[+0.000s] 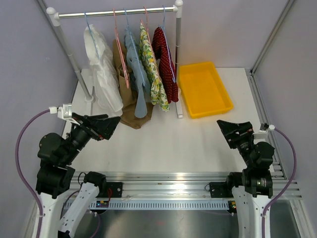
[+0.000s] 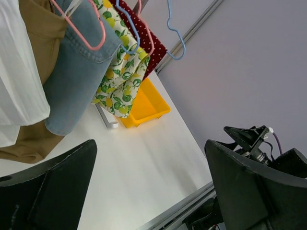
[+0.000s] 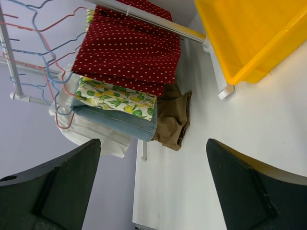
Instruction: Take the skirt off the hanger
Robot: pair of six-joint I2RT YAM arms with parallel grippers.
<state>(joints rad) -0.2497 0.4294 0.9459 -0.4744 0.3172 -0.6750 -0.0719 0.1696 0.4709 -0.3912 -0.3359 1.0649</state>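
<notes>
Several garments hang on wire hangers from a white rail (image 1: 99, 13) at the back. From right to left they are a red polka-dot skirt (image 1: 166, 64), a lemon-print skirt (image 1: 153, 74), a denim skirt (image 1: 137, 74), a brown garment (image 1: 130, 111) and a white garment (image 1: 104, 74). The red skirt (image 3: 134, 52) and the lemon skirt (image 3: 115, 96) also show in the right wrist view. The denim skirt (image 2: 76, 72) fills the upper left of the left wrist view. My left gripper (image 1: 113, 128) is open and empty, in front of the brown garment. My right gripper (image 1: 225, 133) is open and empty, near the front right.
A yellow tray (image 1: 184, 91) stands right of the rack, beside its right post (image 1: 178, 59). The brown garment's hem lies on the white table (image 1: 173, 144). Grey walls close in both sides. A metal rail (image 1: 173, 178) runs along the near edge.
</notes>
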